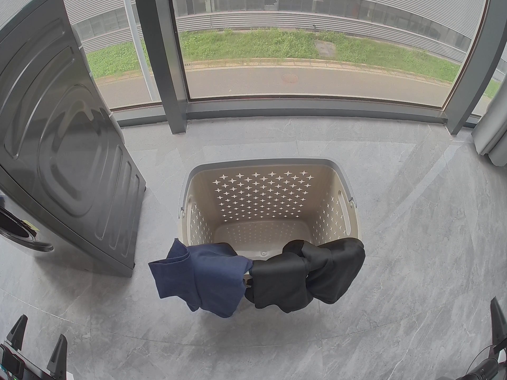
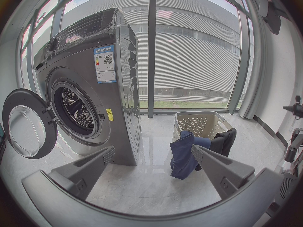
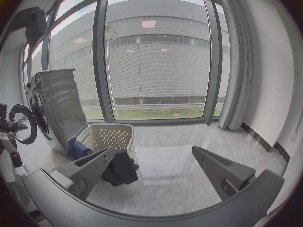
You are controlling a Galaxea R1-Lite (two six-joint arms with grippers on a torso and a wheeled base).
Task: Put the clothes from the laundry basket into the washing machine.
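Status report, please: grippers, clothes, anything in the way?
Left gripper and right gripper open, empty. Blue garment, black garment draped over laundry basket rim. Washing machine door open; no obstacle seen.

We see a floor (image 1: 412, 222) of pale grey, marble-veined tiles with thin joints running across it. Two things stand directly on it: the dark grey washing machine (image 1: 63, 149) at the left, and the beige perforated laundry basket (image 1: 264, 196) near the middle, upright, close to the machine's side panel but apart from it. At the far right a light curtain (image 1: 494, 133) hangs down by the window frame (image 1: 317, 109)
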